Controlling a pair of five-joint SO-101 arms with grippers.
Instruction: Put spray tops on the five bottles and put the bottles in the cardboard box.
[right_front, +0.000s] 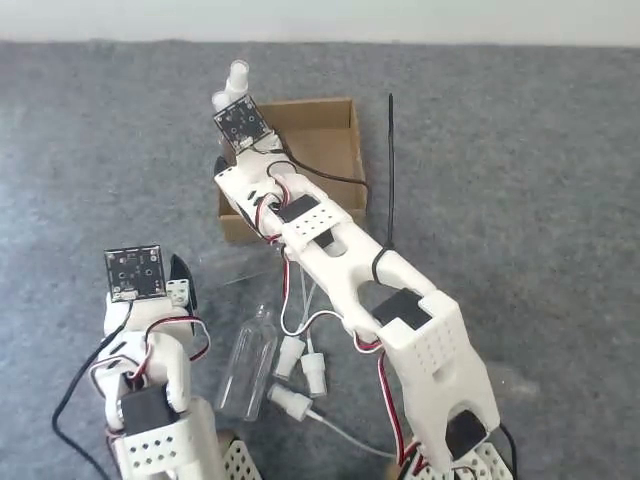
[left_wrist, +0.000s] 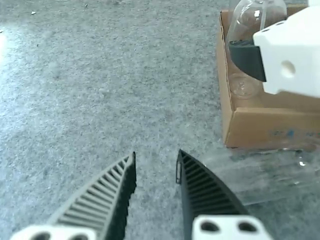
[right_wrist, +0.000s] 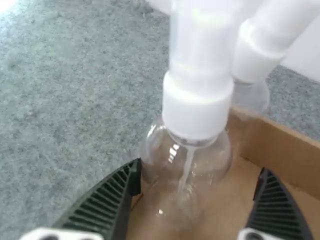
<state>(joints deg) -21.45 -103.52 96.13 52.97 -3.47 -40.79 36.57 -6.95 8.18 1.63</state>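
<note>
My right gripper (right_wrist: 197, 172) is open, its jaws standing on either side of a clear bottle (right_wrist: 185, 165) that wears a white spray top (right_wrist: 197, 105). That bottle stands upright in the cardboard box (right_front: 325, 150), at its far left corner. A second topped bottle (right_wrist: 260, 55) stands right behind it. In the high view both tops (right_front: 234, 84) poke up past the right wrist. My left gripper (left_wrist: 155, 159) is open over bare carpet, short of the box (left_wrist: 270, 125). An uncapped clear bottle (right_front: 248, 362) and three loose spray tops (right_front: 303, 368) lie between the arms.
Another clear bottle (left_wrist: 272, 170) lies on its side against the near wall of the box. A thin black cable (right_front: 390, 170) rises beside the box's right edge. Grey carpet (right_front: 90, 150) lies open to the left and the right.
</note>
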